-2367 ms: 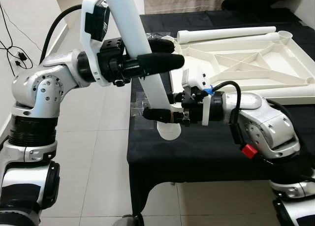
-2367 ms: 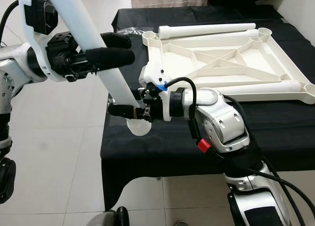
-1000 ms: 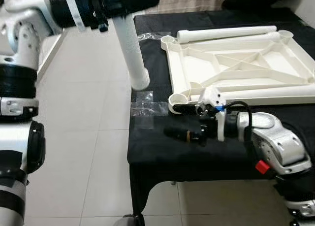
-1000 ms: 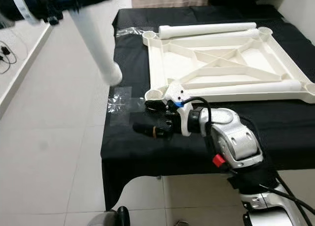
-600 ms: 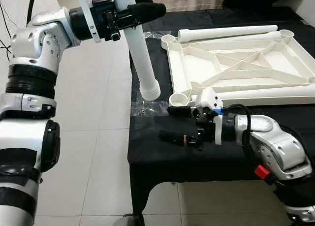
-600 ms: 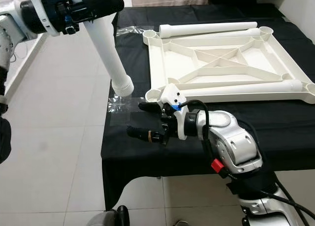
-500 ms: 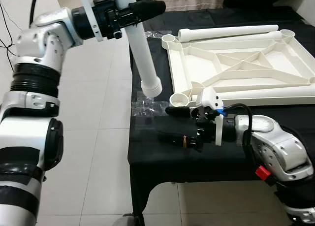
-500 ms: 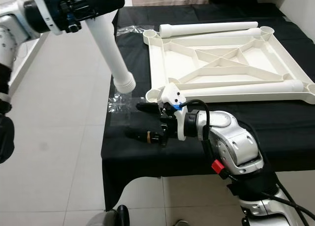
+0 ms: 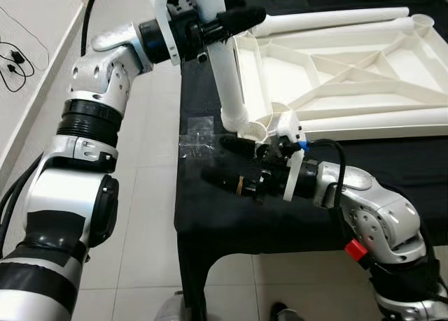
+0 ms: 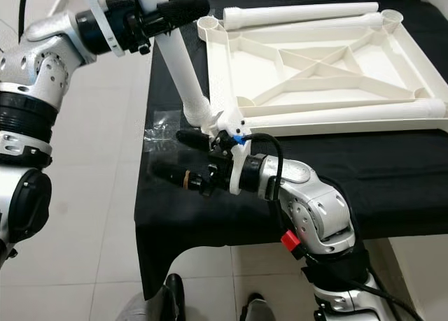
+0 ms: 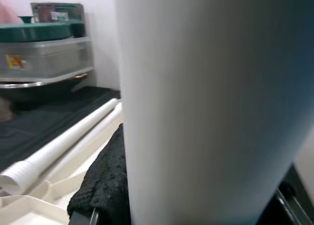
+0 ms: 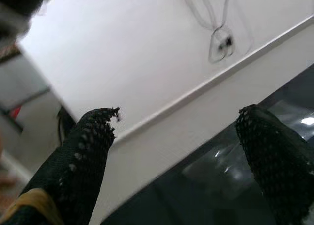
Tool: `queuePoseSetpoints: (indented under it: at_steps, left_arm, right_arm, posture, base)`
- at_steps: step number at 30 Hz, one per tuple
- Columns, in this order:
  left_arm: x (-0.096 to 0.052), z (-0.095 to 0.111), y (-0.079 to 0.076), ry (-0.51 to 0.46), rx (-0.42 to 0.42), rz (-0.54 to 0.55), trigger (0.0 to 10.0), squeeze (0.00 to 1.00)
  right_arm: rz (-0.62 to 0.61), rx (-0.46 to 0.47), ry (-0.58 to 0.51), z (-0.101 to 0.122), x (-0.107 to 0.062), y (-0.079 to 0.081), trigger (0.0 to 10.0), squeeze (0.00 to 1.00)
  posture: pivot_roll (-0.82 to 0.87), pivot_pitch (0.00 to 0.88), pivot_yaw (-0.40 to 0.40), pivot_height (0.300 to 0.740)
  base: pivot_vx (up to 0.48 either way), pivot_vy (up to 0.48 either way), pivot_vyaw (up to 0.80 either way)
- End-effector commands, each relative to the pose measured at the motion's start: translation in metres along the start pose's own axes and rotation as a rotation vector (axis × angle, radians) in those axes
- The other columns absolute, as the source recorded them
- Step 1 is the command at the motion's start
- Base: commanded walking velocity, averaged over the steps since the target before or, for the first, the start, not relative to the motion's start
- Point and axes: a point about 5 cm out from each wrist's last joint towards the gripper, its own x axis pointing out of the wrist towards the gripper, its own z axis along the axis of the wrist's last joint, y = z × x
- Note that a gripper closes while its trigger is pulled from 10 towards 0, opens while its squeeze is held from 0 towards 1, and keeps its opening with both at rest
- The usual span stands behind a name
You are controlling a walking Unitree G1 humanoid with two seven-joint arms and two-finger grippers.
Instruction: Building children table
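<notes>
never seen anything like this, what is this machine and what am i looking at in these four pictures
This is a humanoid robot with two silver arms, each ending in a tool with two long black fingers. The two wide pictures come from cameras on its head, looking down at its own arms. The two close-ups come from cameras on its wrists, looking along the fingers.

In front of it stands a table under a black cloth. On the cloth lies a white plastic tabletop, upside down, ribs showing. Three white table legs lie on it, two along the far edge and one along the near edge. A clear plastic bag lies near the cloth's edge.

The left tool grips a fourth white leg and holds its lower end at the tabletop's near corner socket. The right tool is open, beside that corner, holding nothing.
</notes>
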Motion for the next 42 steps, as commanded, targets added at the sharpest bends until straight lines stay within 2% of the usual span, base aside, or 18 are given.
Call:
queuePoseSetpoints:
  at_steps: [1,5,8,13,14,15,16,17,19,20,21,22,23,24,27,29,35,42]
  left_arm:
    - [0.007,-0.005,-0.007,0.028,0.024,-0.015,10.0,0.00]
    - [0.009,0.004,-0.027,-0.055,0.036,0.014,10.0,0.00]
    - [0.002,0.013,-0.045,-0.124,0.040,0.067,10.0,0.00]
    - [-0.017,0.032,-0.050,-0.170,0.061,0.206,10.0,0.00]
    - [-0.030,0.047,-0.044,-0.177,0.121,0.312,10.0,0.00]
    - [-0.030,0.047,-0.044,-0.177,0.121,0.312,10.0,0.00]
    - [-0.043,0.060,-0.037,-0.151,0.241,0.434,10.0,0.00]
    - [-0.043,0.060,-0.037,-0.151,0.241,0.434,10.0,0.00]
    - [-0.068,0.085,-0.028,-0.076,0.585,0.691,10.0,0.00]
    - [-0.068,0.085,-0.028,-0.076,0.585,0.691,10.0,0.00]
    - [-0.074,0.094,-0.029,-0.101,0.662,0.775,10.0,0.00]
    - [-0.074,0.094,-0.029,-0.101,0.662,0.775,10.0,0.00]
    - [-0.079,0.098,-0.031,-0.131,0.698,0.850,10.0,0.00]
    - [-0.084,0.100,-0.035,-0.133,0.788,0.933,10.0,0.00]
    - [-0.092,0.077,-0.047,-0.037,0.910,1.036,10.0,0.00]
    - [-0.096,0.060,-0.051,0.045,0.916,1.038,10.0,0.00]
    - [-0.122,0.000,-0.058,0.246,0.763,1.086,10.0,0.00]
    - [-0.118,-0.015,-0.062,0.206,0.647,1.133,10.0,0.00]
  right_arm:
    - [-0.019,0.045,-0.050,0.003,0.002,0.002,10.0,0.00]
    - [-0.083,0.063,-0.131,0.009,0.000,0.001,10.0,0.00]
    - [-0.112,0.076,-0.174,0.013,-0.004,0.000,10.0,0.00]
    - [-0.151,0.098,-0.218,0.016,-0.008,-0.005,10.0,0.00]
    - [-0.164,0.107,-0.239,0.017,-0.008,-0.008,10.0,0.00]
    - [-0.164,0.107,-0.239,0.017,-0.008,-0.008,10.0,0.00]
    - [-0.174,0.105,-0.251,0.018,-0.007,-0.011,10.0,0.00]
    - [-0.174,0.105,-0.251,0.018,-0.007,-0.011,10.0,0.00]
    - [-0.199,0.110,-0.289,0.020,-0.001,-0.020,10.0,0.00]
    - [-0.199,0.110,-0.289,0.020,-0.001,-0.020,10.0,0.00]
    - [-0.209,0.105,-0.299,0.022,0.001,-0.022,10.0,0.00]
    - [-0.209,0.105,-0.299,0.022,0.001,-0.022,10.0,0.00]
    - [-0.222,0.103,-0.310,0.023,0.002,-0.025,10.0,0.00]
    - [-0.241,0.099,-0.317,0.023,0.004,-0.027,10.0,0.00]
    - [-0.308,0.093,-0.315,0.019,0.005,-0.036,10.0,0.00]
    - [-0.337,0.109,-0.315,0.017,0.007,-0.039,10.0,0.00]
    - [-0.448,0.116,-0.285,0.004,0.008,-0.047,10.0,0.00]
    - [-0.483,0.096,-0.282,0.003,0.010,-0.051,10.0,0.00]
  posture:
    - [-0.02,0.374,0.080,0.740]
    - [-0.03,0.372,0.093,0.740]
    - [-0.03,0.365,0.087,0.740]
    - [-0.01,0.340,0.070,0.740]
    - [0.01,0.321,0.067,0.740]
    - [0.01,0.321,0.067,0.740]
    - [0.02,0.294,0.063,0.740]
    - [0.02,0.294,0.063,0.740]
    - [0.04,0.246,0.049,0.740]
    - [0.04,0.246,0.049,0.740]
    - [0.04,0.239,0.046,0.740]
    - [0.04,0.239,0.046,0.740]
    - [0.05,0.221,0.040,0.740]
    - [0.05,0.189,0.032,0.740]
    - [0.04,0.150,0.023,0.740]
    - [0.05,0.143,0.020,0.740]
    - [0.04,0.109,0.017,0.740]
    - [0.04,0.099,0.007,0.740]
  base:
    - [0.000,0.000,0.00]
    - [0.000,0.000,0.00]
    - [0.000,0.000,0.00]
    - [0.000,0.000,0.00]
    - [0.000,0.000,0.00]
    - [0.000,0.000,0.00]
    - [0.000,0.000,0.00]
    - [0.000,0.000,0.00]
    - [0.000,0.000,0.00]
    - [0.000,0.000,0.00]
    - [0.000,0.000,0.00]
    - [0.000,0.000,0.00]
    - [0.000,0.000,0.00]
    - [0.000,0.000,0.00]
    - [0.000,0.000,0.00]
    - [0.000,0.000,0.00]
    - [0.000,0.000,0.00]
    - [0.000,0.000,-0.34]
